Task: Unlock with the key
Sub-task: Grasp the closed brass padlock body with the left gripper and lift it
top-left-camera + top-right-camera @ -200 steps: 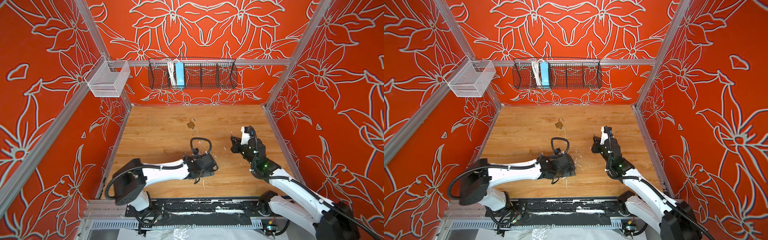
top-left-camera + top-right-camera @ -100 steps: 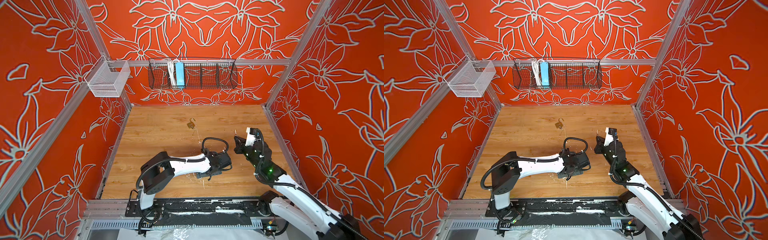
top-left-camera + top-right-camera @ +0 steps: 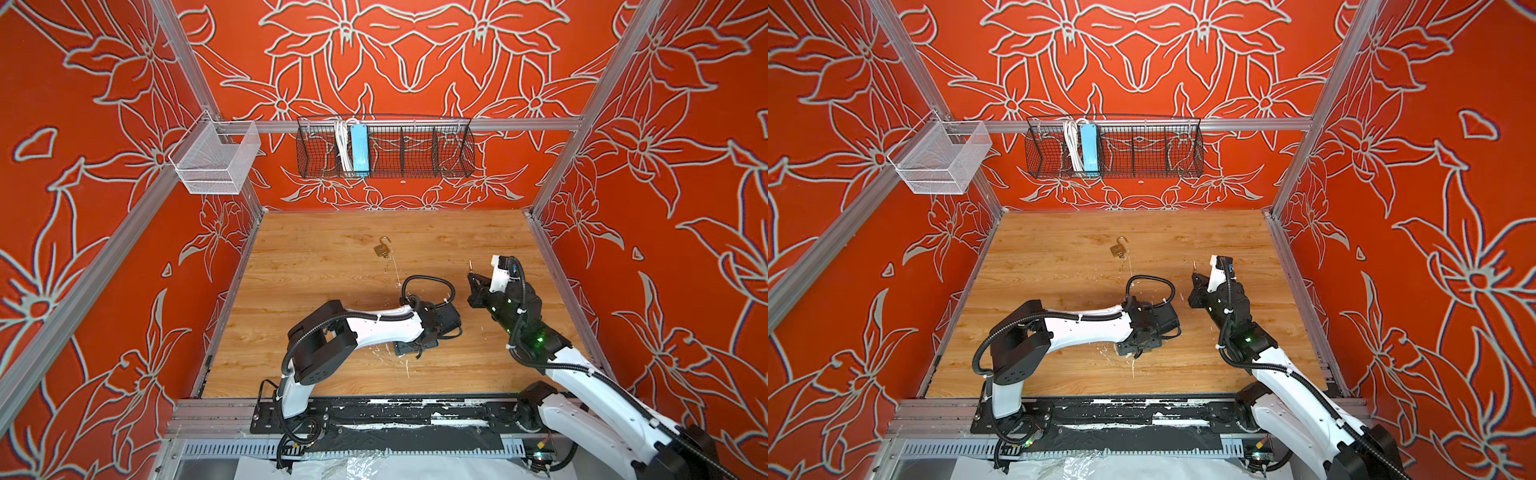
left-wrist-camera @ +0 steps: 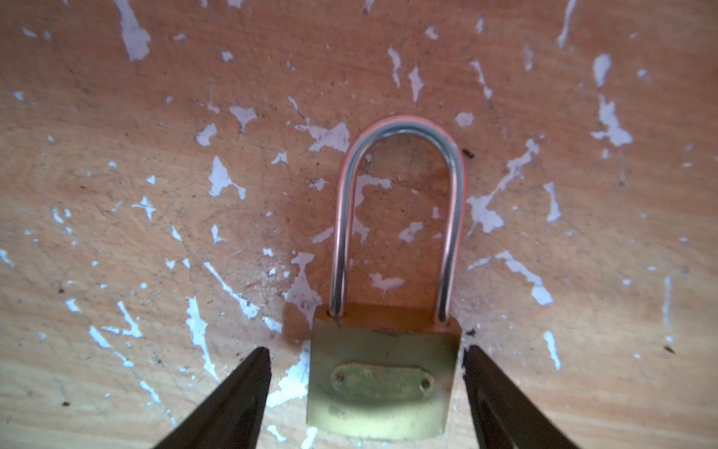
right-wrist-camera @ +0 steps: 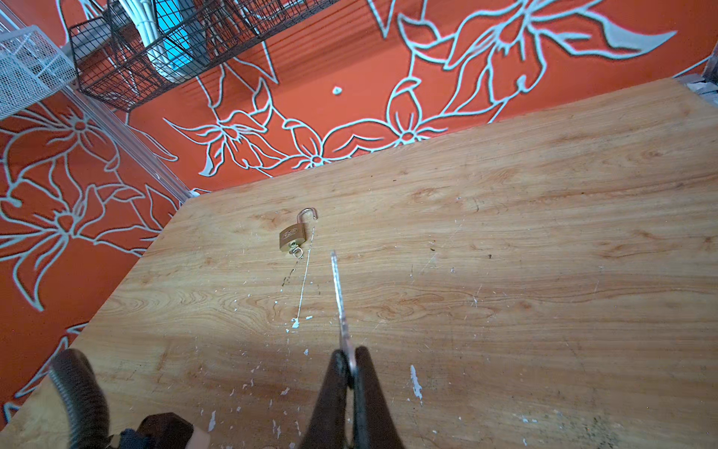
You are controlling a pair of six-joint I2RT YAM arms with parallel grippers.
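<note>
A brass padlock with its steel shackle closed lies flat on the wooden table. My left gripper is open around the lock's body, one finger on each side, with a clear gap on one side and almost none on the other. In both top views the left gripper points down at the table and hides this lock. My right gripper is shut on the key, whose blade sticks out past the fingertips, above the table.
A second brass padlock lies farther back with its shackle swung open and a key in its base. A black wire basket and a white mesh basket hang on the walls. White scuffs mark the table.
The left arm has swung to the right and its gripper has come down over the closed padlock, with the fingers narrowing. The right gripper has hardly shifted and still holds the key.
</note>
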